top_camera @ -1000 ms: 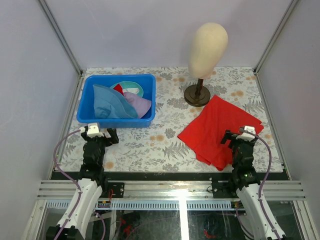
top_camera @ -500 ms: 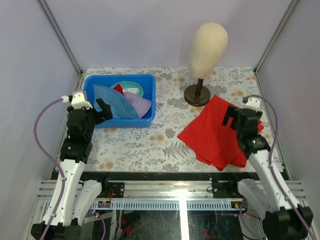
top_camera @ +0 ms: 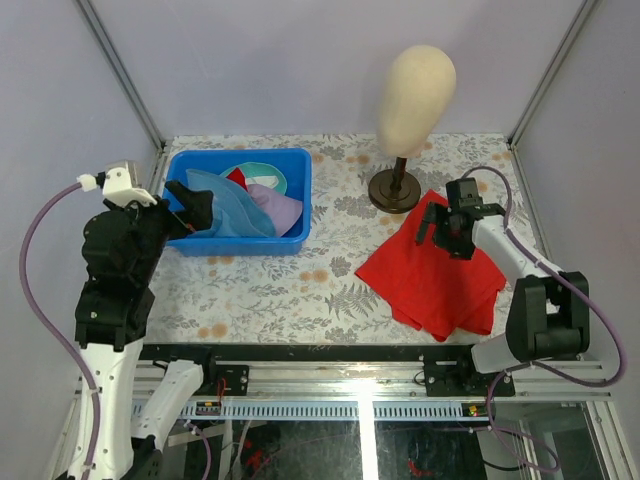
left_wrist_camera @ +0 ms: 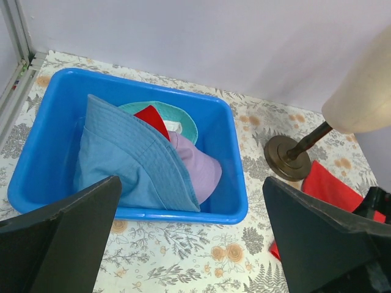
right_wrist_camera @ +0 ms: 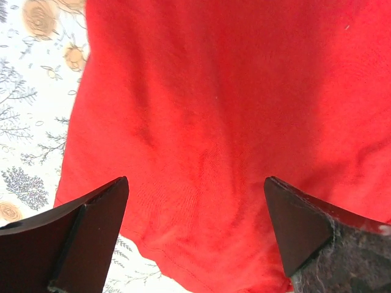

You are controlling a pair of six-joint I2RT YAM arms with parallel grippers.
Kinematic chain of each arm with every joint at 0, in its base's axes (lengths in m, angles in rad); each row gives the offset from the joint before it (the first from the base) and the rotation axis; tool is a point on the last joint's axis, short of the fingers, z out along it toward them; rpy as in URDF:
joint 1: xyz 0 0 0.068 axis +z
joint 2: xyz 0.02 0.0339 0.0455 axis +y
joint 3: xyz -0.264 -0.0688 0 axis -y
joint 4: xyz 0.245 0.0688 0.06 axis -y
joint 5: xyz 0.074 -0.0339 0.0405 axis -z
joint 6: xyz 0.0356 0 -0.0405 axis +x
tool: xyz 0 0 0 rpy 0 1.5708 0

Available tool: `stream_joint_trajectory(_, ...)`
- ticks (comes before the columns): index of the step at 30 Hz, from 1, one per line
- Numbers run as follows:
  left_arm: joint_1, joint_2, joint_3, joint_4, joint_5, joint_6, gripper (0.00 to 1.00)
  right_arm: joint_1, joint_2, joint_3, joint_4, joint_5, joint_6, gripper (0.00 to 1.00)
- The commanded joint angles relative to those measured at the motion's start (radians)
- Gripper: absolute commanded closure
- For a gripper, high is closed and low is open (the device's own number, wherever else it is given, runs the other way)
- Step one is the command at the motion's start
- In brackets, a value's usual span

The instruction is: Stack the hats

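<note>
Down inside the blue tub (left_wrist_camera: 36, 165) at the bench's (top_camera: 300, 290) far left, heaped together: blue hat (left_wrist_camera: 128, 159) uppermost, lilac hat (left_wrist_camera: 198, 174) tucked against it, red hat (left_wrist_camera: 153, 119) and teal hat (left_wrist_camera: 180, 119) half buried behind. Probably light, limp and quick to collapse, so best pinched at a brim or a crown fold. Left pincer (top_camera: 188, 207) gaping wide and empty by the tub's near left corner; right pincer (top_camera: 448, 232) equally wide, holding nothing, above the flat red cloth (top_camera: 430, 285).

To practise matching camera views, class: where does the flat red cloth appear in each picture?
Top external: flat red cloth, right of centre.
Left wrist: cloth at the lower right.
Right wrist: cloth fills most of the picture.
Shared landmark: floral table cover.
</note>
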Motion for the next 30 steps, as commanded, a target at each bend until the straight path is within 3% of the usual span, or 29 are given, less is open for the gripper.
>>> stream_joint_trajectory(1, -0.001, 0.051, 0.072, -0.109, -0.015, -0.022, 0.00, -0.063, 0.062, 0.013, -0.031, -0.128, 0.097, 0.01)
stream_joint_trajectory(5, 0.000, 0.120, 0.148, -0.134, 0.048, -0.006, 0.00, -0.124, 0.122, -0.067, 0.054, -0.192, 0.145, 0.01)
stream_joint_trajectory(13, -0.001, 0.287, 0.224, -0.220, 0.173, -0.042, 0.00, -0.179, 0.298, -0.076, 0.165, -0.150, 0.169, 0.01)
stream_joint_trajectory(21, 0.000, 0.315, 0.253, -0.242, 0.188, -0.056, 0.00, -0.223, 0.508, 0.143, 0.162, 0.007, 0.154, 0.01)
stream_joint_trajectory(30, 0.001, 0.341, 0.280, -0.352, 0.188, -0.033, 0.00, -0.227, 0.697, 0.578, 0.072, 0.211, 0.096, 0.01)
